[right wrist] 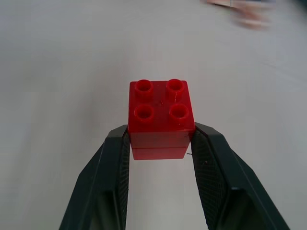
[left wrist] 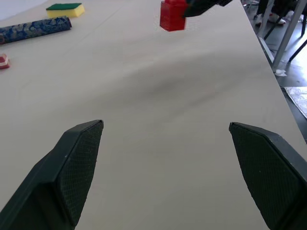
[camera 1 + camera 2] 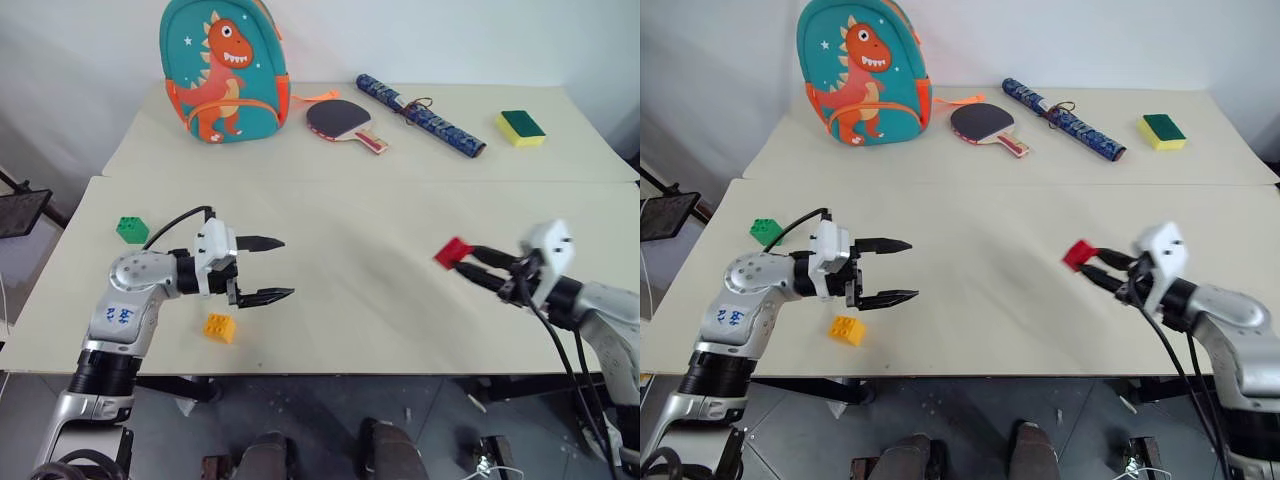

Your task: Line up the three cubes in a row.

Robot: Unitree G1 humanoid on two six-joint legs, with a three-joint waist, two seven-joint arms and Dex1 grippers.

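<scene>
Now the red cube (image 1: 160, 119) is clamped square in the right pincer (image 3: 470, 262), best carried level toward the yellow-orange cube (image 3: 220, 327) and green cube (image 3: 131, 229), while the left pincer (image 3: 262, 270) is held wide open, empty.

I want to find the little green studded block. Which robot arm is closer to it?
Left. The left end effector, open, hovers just right of the small green studded plastic block; the right end effector, gripping the small red studded plastic block, is far across the table.

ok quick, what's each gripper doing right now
left gripper: open, holding nothing
right gripper: shut on the red cube
</scene>
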